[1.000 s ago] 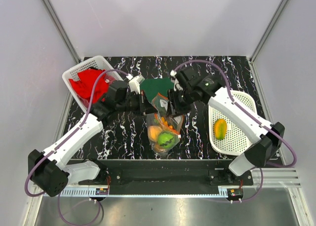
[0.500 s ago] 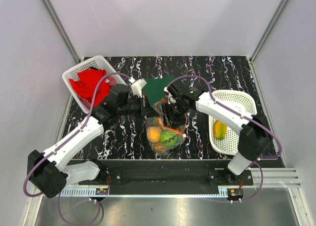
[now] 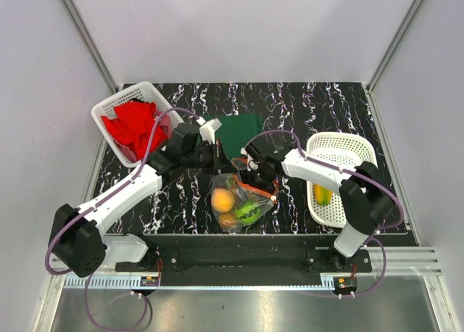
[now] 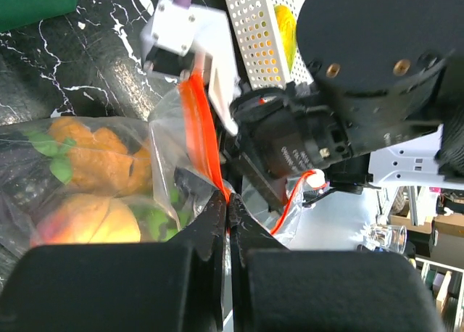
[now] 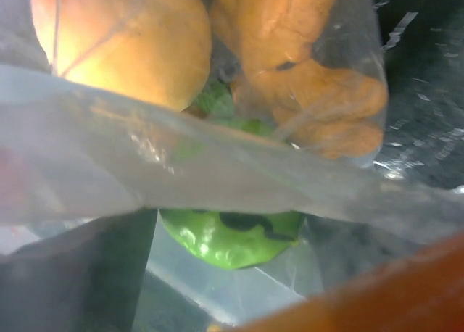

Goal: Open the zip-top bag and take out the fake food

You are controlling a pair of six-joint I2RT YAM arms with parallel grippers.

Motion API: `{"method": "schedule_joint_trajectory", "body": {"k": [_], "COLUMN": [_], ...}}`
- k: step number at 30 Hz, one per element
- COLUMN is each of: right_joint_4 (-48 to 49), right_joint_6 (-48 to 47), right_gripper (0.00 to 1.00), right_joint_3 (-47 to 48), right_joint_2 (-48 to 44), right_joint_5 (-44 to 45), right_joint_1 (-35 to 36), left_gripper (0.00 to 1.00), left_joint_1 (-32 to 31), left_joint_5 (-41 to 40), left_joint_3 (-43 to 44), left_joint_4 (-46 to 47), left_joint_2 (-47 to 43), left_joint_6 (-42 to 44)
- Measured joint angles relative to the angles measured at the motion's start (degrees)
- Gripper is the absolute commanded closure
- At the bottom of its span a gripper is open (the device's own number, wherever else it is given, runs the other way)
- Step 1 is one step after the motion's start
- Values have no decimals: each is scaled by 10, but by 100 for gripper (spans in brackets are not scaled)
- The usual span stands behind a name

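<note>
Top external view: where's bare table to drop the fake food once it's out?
Bare: the far strip of table beyond the green cloth; the near patch between zip-top bag and right basket. Crowded: the centre, around the bag.

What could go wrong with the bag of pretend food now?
The left pincer pinches only the thin strip, so the bag might slip free. The right pincer sits right at the crinkly film, so it could snag plastic instead of the food. The bag lies near the table's front edge; loose food might roll off.
</note>
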Motion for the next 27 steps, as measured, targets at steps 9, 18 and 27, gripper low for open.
{"method": "schedule_joint_trajectory", "body": {"k": [9, 18, 27], "right_joint_4": [68, 34, -26], "right_joint_6": [20, 36, 44], "right_gripper": [31, 75, 81], "right_joint_3": [-50, -8, 119], "right_joint_2": [30, 7, -66], "right_joint_5": [-38, 24, 75], "right_joint_1": [23, 25, -13], "left_gripper": [100, 100, 100], "left_joint_1": [0, 1, 11], "left_joint_5": [1, -11, -26], "left_joint_3": [-27, -30, -26], "left_joint_4": [5, -2, -21], "left_joint_2": [18, 7, -24], "left_joint_6": [0, 9, 31]}}
